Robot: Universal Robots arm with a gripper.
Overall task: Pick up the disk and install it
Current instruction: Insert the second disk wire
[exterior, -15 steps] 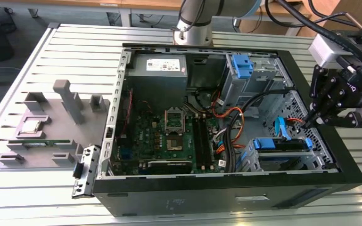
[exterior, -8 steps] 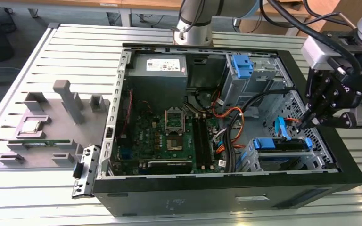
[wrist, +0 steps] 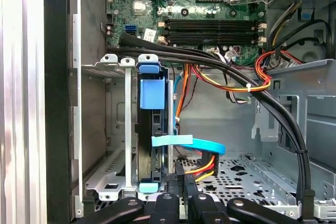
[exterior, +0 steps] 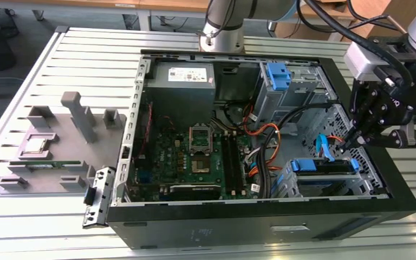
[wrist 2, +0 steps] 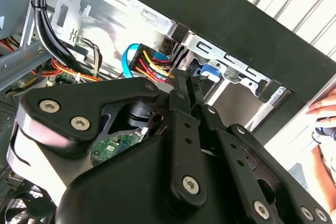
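Gripper (wrist: 181,195) sits low over the drive cage end of the open computer case (exterior: 266,227); in the first wrist view its fingers are drawn narrow, tips almost together, and nothing can be seen clamped between them. In the exterior view the gripper (exterior: 358,142) hangs just above the cage at that view's right.

The disk (wrist: 152,129) stands on edge in the drive cage (wrist: 113,129), blue carrier rails showing at both ends and a blue tab on its face. It looks seated or nearly so; whether it has latched cannot be told. In the exterior view the disk (exterior: 326,166) shows as a blue-railed block in the cage.

A blue data cable (wrist: 189,143) crosses just in front of the disk's end, with a red-yellow-black power bundle (wrist: 202,167) beside it, close to the fingertips.

Judgement: doing this step well means pressing square along the rails, not skewed, and keeping the fingertips off the cables so none gets pinched against the cage.

Farther off: the motherboard (wrist: 210,3), its memory slots (wrist: 212,30), and a thick black cable run (wrist: 252,85) arching over the bay.
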